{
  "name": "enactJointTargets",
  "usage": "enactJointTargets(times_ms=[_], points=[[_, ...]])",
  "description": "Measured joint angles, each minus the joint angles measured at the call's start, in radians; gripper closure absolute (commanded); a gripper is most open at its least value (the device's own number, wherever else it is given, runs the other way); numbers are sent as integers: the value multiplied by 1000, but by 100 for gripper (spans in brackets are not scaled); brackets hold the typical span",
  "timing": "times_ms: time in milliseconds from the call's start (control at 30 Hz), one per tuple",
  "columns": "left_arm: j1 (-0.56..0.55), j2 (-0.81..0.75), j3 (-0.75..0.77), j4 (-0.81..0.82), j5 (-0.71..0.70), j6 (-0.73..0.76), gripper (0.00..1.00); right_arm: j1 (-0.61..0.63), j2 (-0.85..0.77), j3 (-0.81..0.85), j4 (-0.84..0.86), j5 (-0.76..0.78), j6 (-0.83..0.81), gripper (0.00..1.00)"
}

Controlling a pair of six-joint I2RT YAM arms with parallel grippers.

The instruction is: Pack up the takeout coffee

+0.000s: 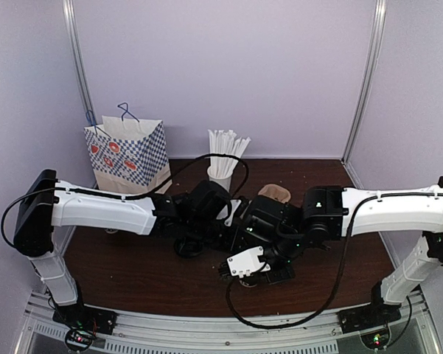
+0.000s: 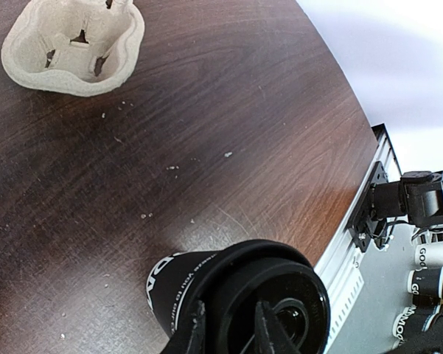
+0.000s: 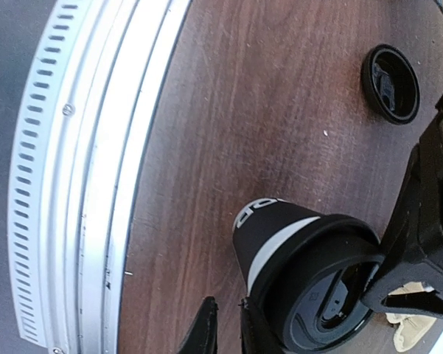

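The takeout coffee (image 2: 206, 295), a black cup with white lettering and a black lid (image 3: 332, 295), is near the table's front edge. My left gripper (image 2: 225, 332) is partly open over the lid's rim, one finger outside it and one inside. Seen from the right wrist, the left gripper's fingers (image 3: 409, 243) reach onto the lid from the right. My right gripper (image 3: 228, 328) is slightly open with nothing between its fingers, right beside the lid's edge. In the top view both grippers meet at the table's middle and hide the cup.
A loose black lid (image 3: 391, 82) lies on the table (image 2: 228, 110), also seen as the lid (image 1: 188, 247) from above. A pulp cup carrier (image 2: 74, 44) sits farther back. A checked paper bag (image 1: 127, 156) and a cup of white straws (image 1: 225, 158) stand at the rear.
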Motion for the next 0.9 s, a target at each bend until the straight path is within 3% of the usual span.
enactJointTargets(times_ms=[733, 900], points=[[0, 0, 0, 0, 0, 0, 77, 22, 0, -70, 59, 137, 5, 80], [0, 0, -2, 1, 0, 0, 78, 42, 0, -84, 77, 169, 10, 83]])
